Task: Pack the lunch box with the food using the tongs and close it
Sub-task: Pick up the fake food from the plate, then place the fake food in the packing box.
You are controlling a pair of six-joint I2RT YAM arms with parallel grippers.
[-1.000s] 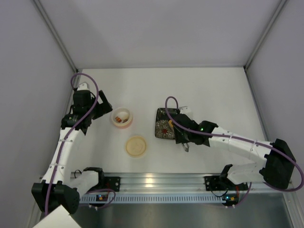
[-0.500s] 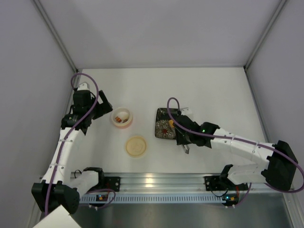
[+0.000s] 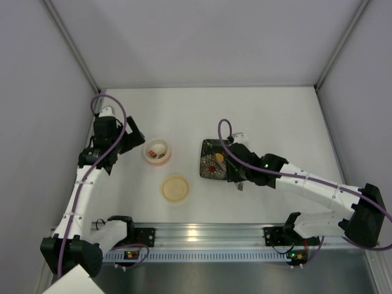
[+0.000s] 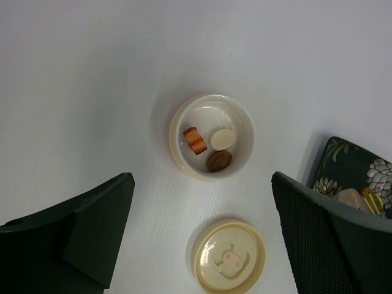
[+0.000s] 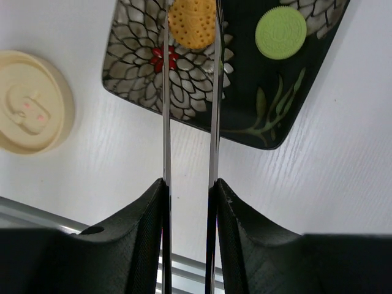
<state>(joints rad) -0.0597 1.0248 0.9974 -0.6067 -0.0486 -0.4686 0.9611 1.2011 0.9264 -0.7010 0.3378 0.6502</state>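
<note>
The pinkish lunch box (image 3: 157, 150) stands open; in the left wrist view the lunch box (image 4: 212, 136) holds a red-striped piece, a cream oval (image 4: 223, 139) and a brown piece. My left gripper (image 4: 202, 184) hovers open above it, holding nothing. My right gripper (image 5: 188, 184) is shut on the tongs (image 5: 165, 122), whose two thin arms reach out over the black floral plate (image 5: 245, 116). An orange round of food (image 5: 192, 23) is held over the plate between the tongs' arms, near their far end. A green round (image 5: 281, 32) lies to its right, outside the arms.
The cream lid (image 3: 175, 188) lies flat on the table in front of the lunch box, left of the plate (image 3: 208, 168). An aluminium rail (image 3: 202, 233) runs along the near edge. Grey walls enclose the table on three sides.
My right gripper has squeezed the tongs narrower and its wrist has shifted slightly over the plate. The left arm, lunch box and lid have not moved.
</note>
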